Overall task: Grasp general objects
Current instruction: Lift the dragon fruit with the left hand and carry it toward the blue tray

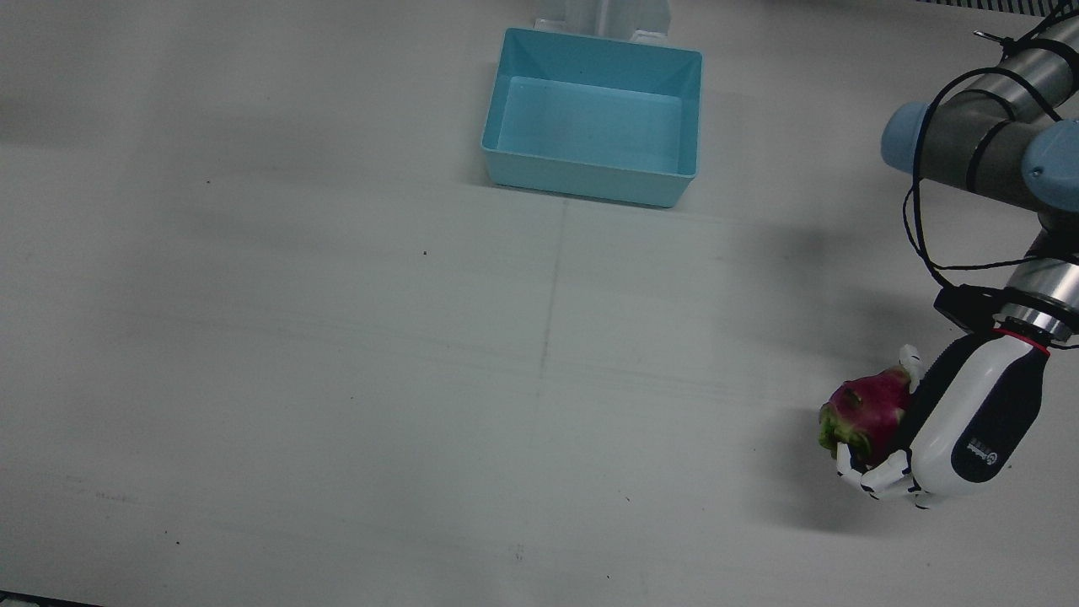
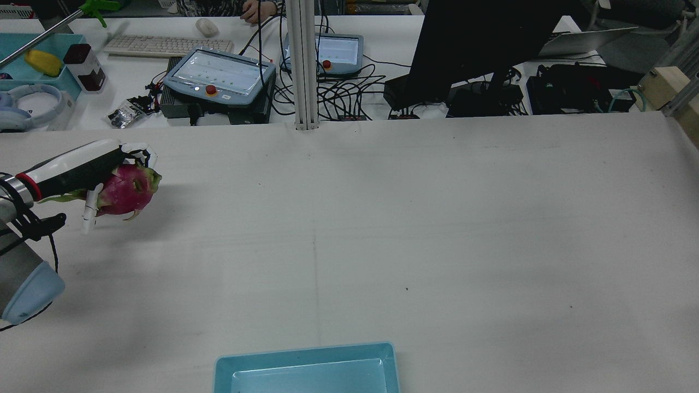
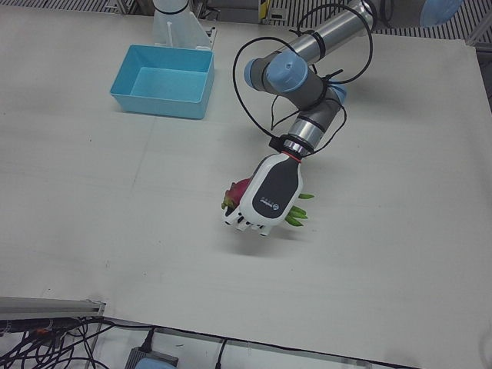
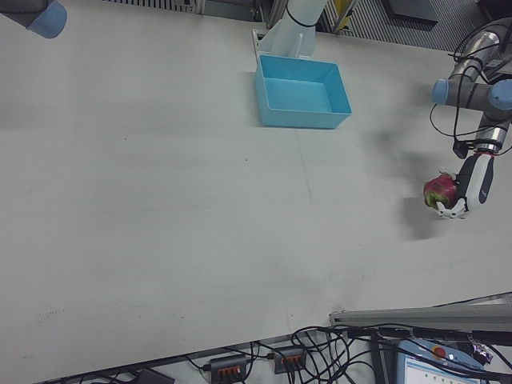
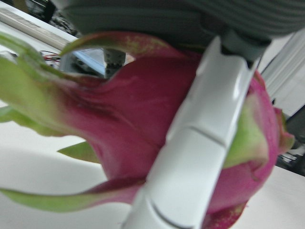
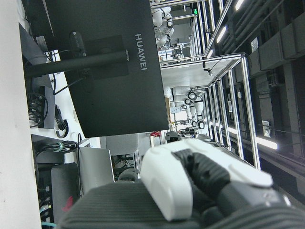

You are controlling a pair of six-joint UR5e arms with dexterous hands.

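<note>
Fingers (image 5: pixel 190 157) wrap right around the dragon fruit (image 1: pixel 868 406), and the left hand (image 1: pixel 969 430) has it clamped, apparently lifted just clear of the table (image 1: pixel 337 379) at the far left side of the station, though the shadow makes that hard to judge. Further right sits the blue bin (image 1: pixel 594 114), well apart and empty. Best play now: keep the grip firm, lift steadily, avoid crushing those green scales. Over on the right, the right hand (image 6: pixel 200 186) shows only on its own camera; whether it's open or closed, can't tell.
</note>
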